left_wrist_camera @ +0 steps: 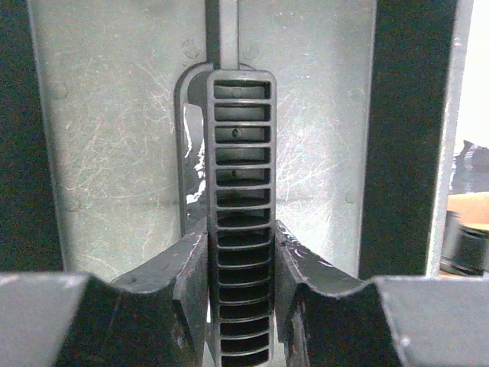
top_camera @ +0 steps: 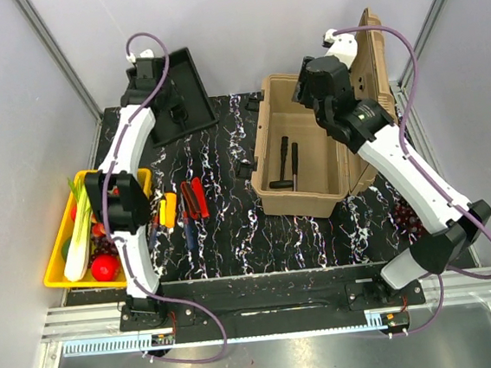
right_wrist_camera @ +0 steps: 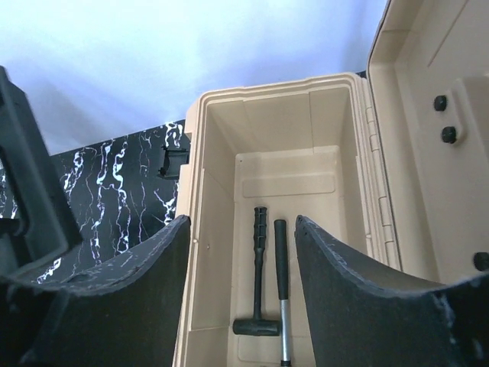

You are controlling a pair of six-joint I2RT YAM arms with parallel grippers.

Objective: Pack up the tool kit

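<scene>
My left jaws are clenched on the ribbed handle (left_wrist_camera: 241, 191) of the black tray (top_camera: 187, 76), left of the tan toolbox (top_camera: 295, 198). My right jaws hang released above that open toolbox, over its hammer (right_wrist_camera: 258, 283).

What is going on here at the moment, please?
The left claw is shut on the ribbed handle of the black tray, at the far left of the table. The right claw hangs open above the open toolbox, where a hammer and another long tool lie. Several small tools lie on the table, not yet packed.
</scene>
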